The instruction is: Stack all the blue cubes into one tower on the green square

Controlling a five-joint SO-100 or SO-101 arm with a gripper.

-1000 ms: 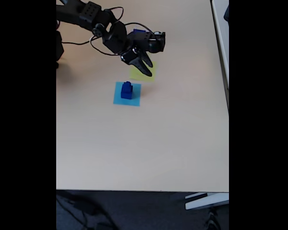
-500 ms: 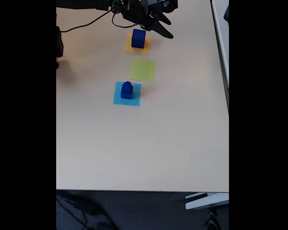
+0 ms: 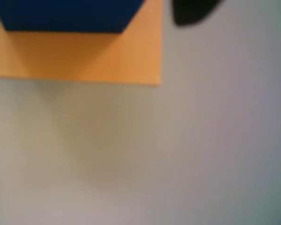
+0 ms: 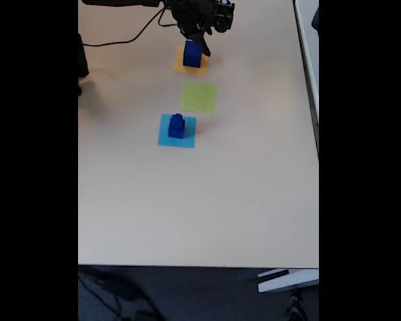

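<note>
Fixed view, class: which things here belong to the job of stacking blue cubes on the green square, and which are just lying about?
Belong to the job:
large blue cube on the orange square
small stack of blue cubes on the light-blue square
green square, bare
gripper, at the large cube

Lying about:
orange square
light-blue square
cable

The blurred wrist view crops the large blue cube [image 3: 65, 14] at its top edge.
</note>
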